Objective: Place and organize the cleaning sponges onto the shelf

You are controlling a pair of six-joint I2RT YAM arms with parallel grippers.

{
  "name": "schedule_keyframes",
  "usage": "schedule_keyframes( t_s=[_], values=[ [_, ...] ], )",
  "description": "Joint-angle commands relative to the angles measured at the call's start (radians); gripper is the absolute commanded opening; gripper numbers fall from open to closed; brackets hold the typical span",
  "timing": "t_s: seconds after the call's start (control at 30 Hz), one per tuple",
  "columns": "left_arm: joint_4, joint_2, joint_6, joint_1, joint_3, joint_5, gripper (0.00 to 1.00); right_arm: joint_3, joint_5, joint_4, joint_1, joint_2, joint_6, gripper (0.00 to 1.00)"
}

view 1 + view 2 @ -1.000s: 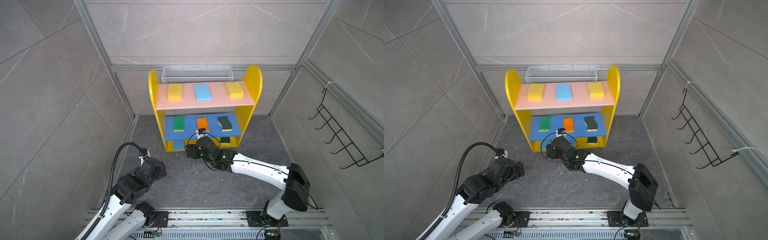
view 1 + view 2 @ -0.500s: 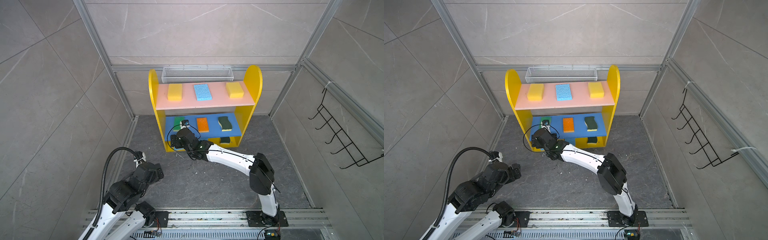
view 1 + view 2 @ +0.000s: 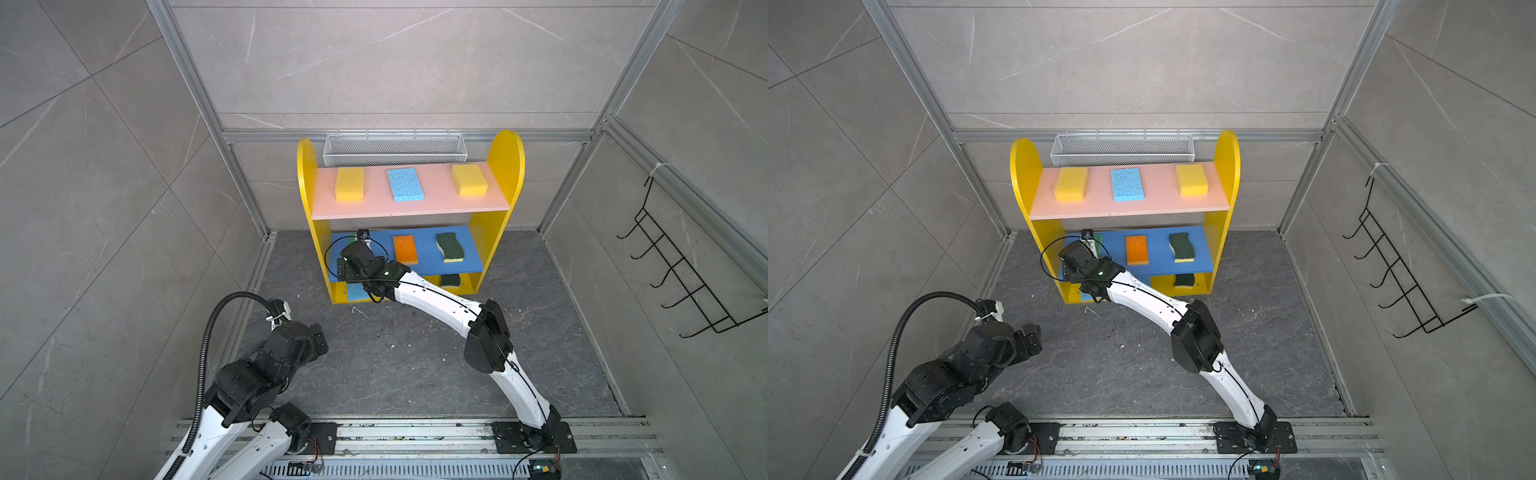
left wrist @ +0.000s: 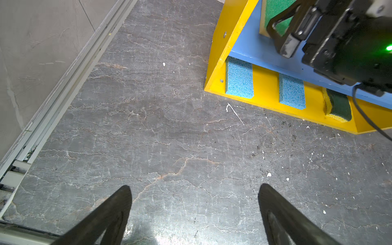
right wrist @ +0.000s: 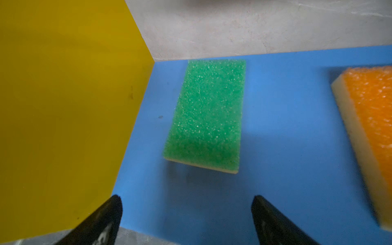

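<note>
The yellow shelf holds all the cleaning sponges in view. Two yellow ones flank a light blue one on the pink board. On the blue board lie a bright green sponge, an orange one and a wavy dark green one. Two light blue sponges and a wavy dark green one sit on the bottom. My right gripper is open at the blue board's left end, just short of the green sponge. My left gripper hangs open and empty over the floor.
A white mesh basket hangs behind the shelf top. A black wire hook rack is on the right wall. An aluminium rail runs along the floor's left edge, close to the left gripper. The shelf's yellow side panel stands beside the right gripper.
My right gripper swung left along the blue board, from in front of the orange sponge to the green one, and its jaws widened. The left arm shifted only slightly.
</note>
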Motion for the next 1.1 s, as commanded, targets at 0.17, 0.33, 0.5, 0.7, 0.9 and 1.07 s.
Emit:
schedule_keyframes(
  t_s=[0.17,0.33,0.5,0.7,0.9,1.07],
  values=[
    [0.024,-0.003,0.034,0.005,0.05,-0.012,0.97,0.31,0.033,-0.239,-0.001,0.175,-0.014,0.97],
    [0.026,0.006,0.042,0.005,0.054,-0.019,0.97,0.412,0.058,-0.307,-0.009,0.24,0.001,0.98],
    [0.035,0.014,0.048,0.006,0.056,-0.024,0.98,0.416,0.074,-0.316,-0.02,0.251,0.011,0.98],
    [0.049,0.028,0.062,0.01,0.057,-0.027,0.98,0.42,0.081,-0.312,-0.031,0.267,0.012,0.98],
    [0.052,0.031,0.062,0.015,0.059,-0.029,0.98,0.433,0.063,-0.284,-0.037,0.29,-0.012,0.99],
    [0.046,0.028,0.059,0.018,0.068,-0.033,0.98,0.457,0.034,-0.27,-0.04,0.317,-0.048,0.98]
  ],
)
